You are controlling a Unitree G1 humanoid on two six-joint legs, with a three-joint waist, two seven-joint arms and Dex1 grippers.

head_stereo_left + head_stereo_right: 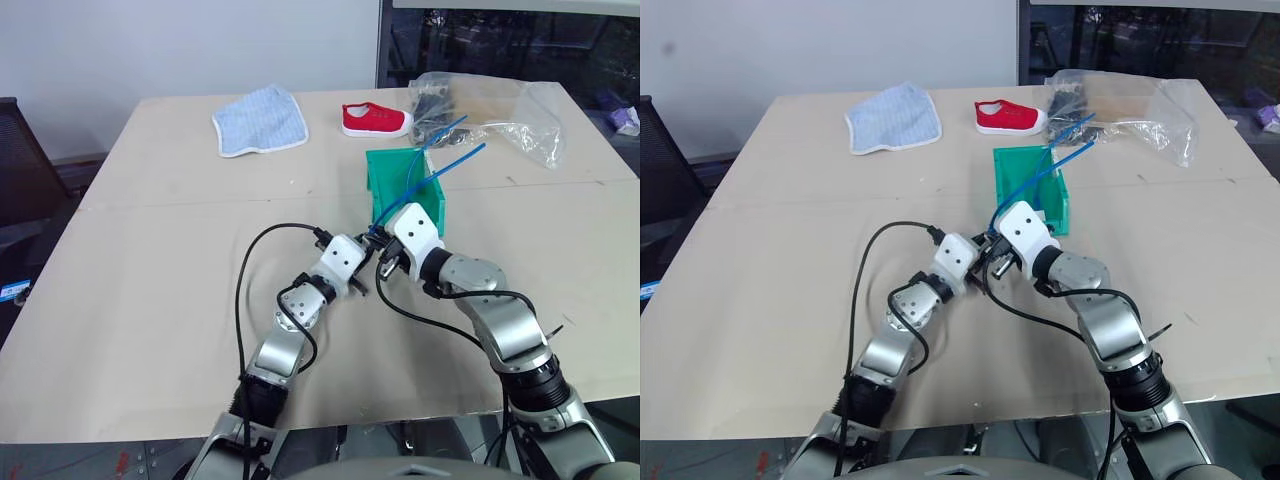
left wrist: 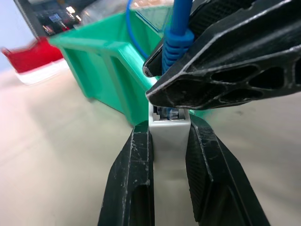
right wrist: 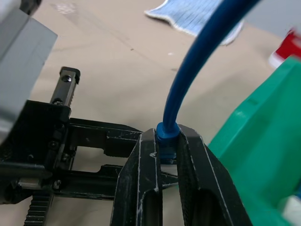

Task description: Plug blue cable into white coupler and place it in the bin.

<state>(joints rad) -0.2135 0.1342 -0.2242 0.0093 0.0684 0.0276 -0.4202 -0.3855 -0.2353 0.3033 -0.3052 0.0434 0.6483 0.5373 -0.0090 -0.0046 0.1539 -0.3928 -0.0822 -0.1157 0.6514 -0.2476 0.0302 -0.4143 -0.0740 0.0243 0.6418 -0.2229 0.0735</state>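
Over the table's middle, just in front of the green bin (image 1: 398,180), my two grippers meet. In the left wrist view my left gripper (image 2: 169,136) is shut on the white coupler (image 2: 169,134), whose socket faces the other hand. My right gripper (image 3: 168,141) is shut on the blue cable (image 3: 197,70) at its ribbed boot, and the clear plug (image 2: 167,113) sits in the coupler's socket mouth. From the grippers (image 1: 375,248) the cable (image 1: 440,165) rises and arcs back over the bin.
A red shoe (image 1: 376,120) and a blue-striped cloth (image 1: 262,120) lie at the far side of the table. A clear plastic bag (image 1: 500,115) holding dark items sits far right, behind the bin. Black cables loop from both wrists over the tabletop.
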